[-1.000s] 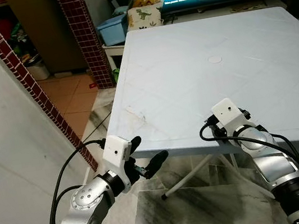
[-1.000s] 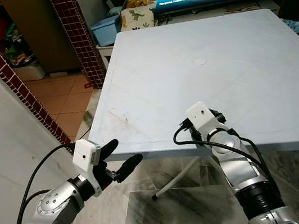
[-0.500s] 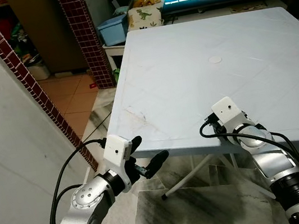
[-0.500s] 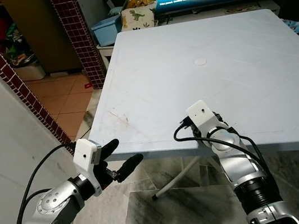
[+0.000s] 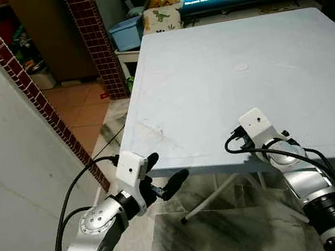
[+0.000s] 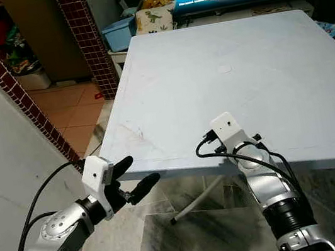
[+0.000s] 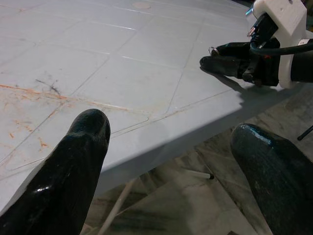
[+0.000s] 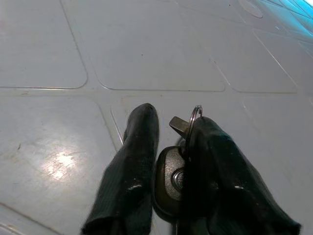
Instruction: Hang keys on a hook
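The keys (image 8: 172,169) sit between the two black fingers (image 8: 129,161) of the right gripper (image 8: 168,171), which is still closing on them. The dark key head is not yet squeezed, and the silver ring (image 8: 195,115) pokes up past the finger tips. The gripper is low over the near edge of the pale table (image 5: 223,72).

The left gripper (image 5: 163,176) hangs just off the table's near corner with its fingers spread wide and nothing in them.

I can't see a hook anywhere, so the job looks just started. To do this step well, I think the robot should squeeze the key head, lift gently, and keep the ring free and sticking out, because the ring is the part that must slip over a hook.
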Available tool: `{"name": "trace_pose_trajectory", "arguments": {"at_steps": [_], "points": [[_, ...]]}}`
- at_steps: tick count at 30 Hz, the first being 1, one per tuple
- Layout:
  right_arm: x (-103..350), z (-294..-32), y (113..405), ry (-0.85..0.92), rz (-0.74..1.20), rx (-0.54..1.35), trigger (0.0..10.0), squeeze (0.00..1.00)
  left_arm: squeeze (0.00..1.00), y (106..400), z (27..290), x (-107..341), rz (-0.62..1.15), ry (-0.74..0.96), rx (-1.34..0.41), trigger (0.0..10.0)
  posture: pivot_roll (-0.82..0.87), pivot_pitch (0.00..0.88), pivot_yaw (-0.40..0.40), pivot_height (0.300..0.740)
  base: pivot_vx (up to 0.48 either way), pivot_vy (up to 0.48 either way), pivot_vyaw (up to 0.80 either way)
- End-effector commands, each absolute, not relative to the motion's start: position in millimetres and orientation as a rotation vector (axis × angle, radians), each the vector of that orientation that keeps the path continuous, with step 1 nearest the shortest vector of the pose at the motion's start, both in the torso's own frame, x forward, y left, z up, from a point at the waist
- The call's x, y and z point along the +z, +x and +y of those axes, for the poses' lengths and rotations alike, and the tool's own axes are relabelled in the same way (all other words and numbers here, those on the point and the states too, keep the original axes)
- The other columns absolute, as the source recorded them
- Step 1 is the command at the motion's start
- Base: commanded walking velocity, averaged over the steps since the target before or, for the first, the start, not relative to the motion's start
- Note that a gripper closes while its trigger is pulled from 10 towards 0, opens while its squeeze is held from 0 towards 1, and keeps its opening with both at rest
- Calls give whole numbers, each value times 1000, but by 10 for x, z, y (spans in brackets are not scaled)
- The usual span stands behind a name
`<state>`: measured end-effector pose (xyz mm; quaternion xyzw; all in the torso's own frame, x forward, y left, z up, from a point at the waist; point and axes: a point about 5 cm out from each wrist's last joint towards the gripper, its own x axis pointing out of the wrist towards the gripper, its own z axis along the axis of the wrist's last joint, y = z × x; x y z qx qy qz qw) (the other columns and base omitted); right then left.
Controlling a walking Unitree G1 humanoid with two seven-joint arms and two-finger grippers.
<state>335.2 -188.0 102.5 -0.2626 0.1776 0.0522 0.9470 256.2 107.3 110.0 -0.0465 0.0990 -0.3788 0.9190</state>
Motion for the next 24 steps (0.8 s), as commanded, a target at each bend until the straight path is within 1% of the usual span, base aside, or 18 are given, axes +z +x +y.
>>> {"name": "trace_pose_trajectory", "arguments": {"at_steps": [1,21,24], "points": [[1028,-1873,3372,-536,360,105,0,0,0,2558,1074,1151,189,-75,-786,10000,-32,25,118,740,0,0,0],[1062,-1878,3406,-563,346,104,0,0,0,2572,1062,1156,185,-76,-779,10000,-30,33,110,740,0,0,0],[1109,-1872,3432,-576,319,98,0,0,0,2588,1078,1163,176,-76,-764,10000,-32,31,113,740,0,0,0]]}}
